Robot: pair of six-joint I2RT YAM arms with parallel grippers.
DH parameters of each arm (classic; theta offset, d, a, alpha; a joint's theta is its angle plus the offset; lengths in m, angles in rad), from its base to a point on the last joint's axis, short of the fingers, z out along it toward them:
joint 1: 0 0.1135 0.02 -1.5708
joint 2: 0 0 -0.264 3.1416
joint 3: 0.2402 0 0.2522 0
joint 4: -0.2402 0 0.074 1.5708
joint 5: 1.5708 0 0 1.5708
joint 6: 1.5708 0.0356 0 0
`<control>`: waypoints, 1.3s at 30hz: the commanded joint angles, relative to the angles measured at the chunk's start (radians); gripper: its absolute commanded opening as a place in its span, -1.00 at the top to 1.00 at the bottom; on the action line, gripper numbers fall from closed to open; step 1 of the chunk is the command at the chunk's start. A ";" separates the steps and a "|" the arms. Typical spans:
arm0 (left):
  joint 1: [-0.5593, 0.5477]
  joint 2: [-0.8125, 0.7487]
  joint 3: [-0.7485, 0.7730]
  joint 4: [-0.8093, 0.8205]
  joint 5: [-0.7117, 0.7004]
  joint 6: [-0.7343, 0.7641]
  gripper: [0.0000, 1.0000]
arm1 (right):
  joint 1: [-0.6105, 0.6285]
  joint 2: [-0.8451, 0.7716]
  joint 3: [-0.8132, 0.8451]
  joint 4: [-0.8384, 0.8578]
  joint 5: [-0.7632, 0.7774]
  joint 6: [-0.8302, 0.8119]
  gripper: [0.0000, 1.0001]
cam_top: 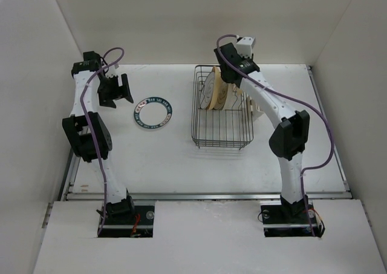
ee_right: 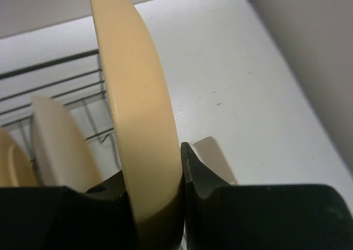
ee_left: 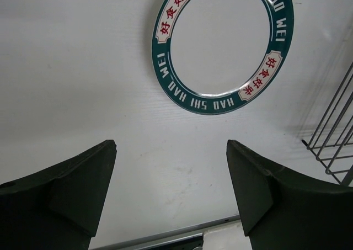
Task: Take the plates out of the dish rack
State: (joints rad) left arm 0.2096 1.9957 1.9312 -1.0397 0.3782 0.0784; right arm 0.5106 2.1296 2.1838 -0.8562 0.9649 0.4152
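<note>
The right claw (ee_right: 154,167) clenches an upright tan plate (ee_right: 135,95) in the dish rack (cam_top: 222,135); the left claw (ee_left: 171,145), released, hangs just left of a green-rimmed plate (ee_left: 223,40).

free: table (cam_top: 169,159) around white plate (cam_top: 153,113) | blocked: dish rack (cam_top: 222,132), plates (cam_top: 213,88) upright

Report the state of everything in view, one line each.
left claw, open, empty, over the table.
right claw, shut on the tan plate.
tan plate, upright, gripped at its rim.
green-rimmed plate, flat on the table, unloaded.
dish rack, holds other plates upright.
</note>
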 commanded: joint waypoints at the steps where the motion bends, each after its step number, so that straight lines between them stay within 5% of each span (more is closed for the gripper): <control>1: 0.004 -0.060 0.045 -0.037 -0.015 0.018 -0.58 | -0.014 -0.077 0.059 0.016 0.291 -0.041 1.00; 5: 0.004 -0.081 0.054 -0.046 -0.015 0.037 -0.58 | -0.014 -0.126 0.103 0.051 0.457 -0.075 1.00; 9: 0.004 -0.112 0.064 -0.066 0.048 0.075 -0.62 | 0.005 -0.261 0.102 0.161 0.326 -0.120 1.00; 13: 0.004 -0.173 0.055 -0.066 0.042 0.098 -0.62 | 0.026 -0.417 -0.070 0.361 -0.279 -0.168 1.00; 14: 0.004 -0.182 0.055 -0.054 0.031 0.098 -0.65 | 0.026 -0.418 -0.097 0.371 -0.559 -0.168 1.00; 18: 0.004 -0.210 0.034 -0.011 -0.056 0.038 -0.67 | 0.066 -0.318 -0.130 0.371 -1.132 -0.194 1.00; 21: 0.048 -0.231 0.034 0.015 -0.084 -0.032 -0.70 | 0.123 -0.231 -0.110 0.361 -1.381 -0.217 1.00; 25: 0.120 -0.252 0.034 0.046 -0.110 -0.080 -0.70 | 0.179 -0.073 -0.090 0.350 -1.572 -0.227 1.00; 39: 0.139 -0.285 -0.067 0.046 -0.128 -0.048 -0.72 | 0.298 0.274 -0.004 0.212 -1.612 -0.236 0.92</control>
State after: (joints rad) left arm 0.3489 1.7451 1.8732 -0.9920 0.2501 0.0319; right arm 0.8055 2.3730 2.1166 -0.6231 -0.6094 0.1970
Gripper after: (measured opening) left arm 0.858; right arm 0.266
